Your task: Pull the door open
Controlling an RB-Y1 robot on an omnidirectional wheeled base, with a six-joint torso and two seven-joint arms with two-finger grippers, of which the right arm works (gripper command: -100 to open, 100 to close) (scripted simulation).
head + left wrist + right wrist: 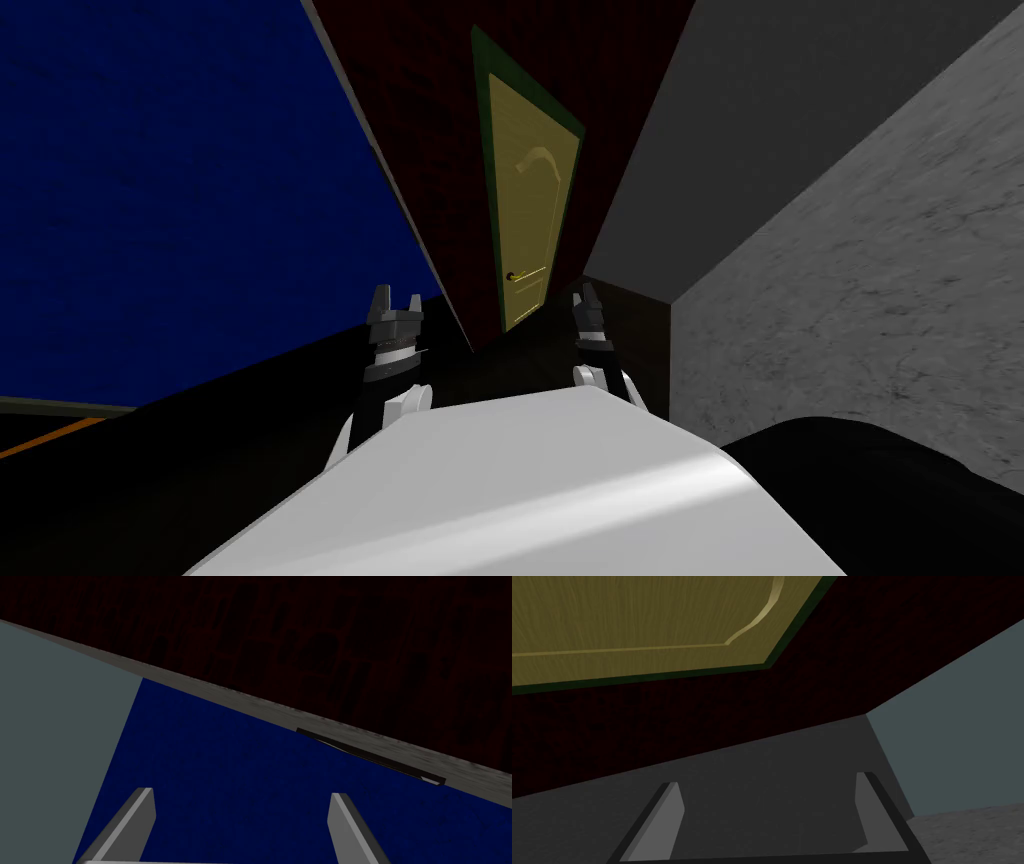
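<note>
An olive-yellow panelled door [525,215] in a dark green frame stands shut in a dark red wall ahead of me. Its small dark handle [512,276] sits on the door's left side, low in the head view. My left gripper [396,301] is open, held up to the left of the door with nothing between its fingers. My right gripper [585,296] is open too, raised just below and right of the door's bottom corner. In the right wrist view the door [637,621] and its green frame lie beyond the open fingers [672,811], well apart from them.
A blue wall [180,200] runs along my left and a grey wall [780,130] along my right, forming a narrow passage toward the door. A lighter mottled grey wall [880,320] stands close on the right. The floor is dark.
</note>
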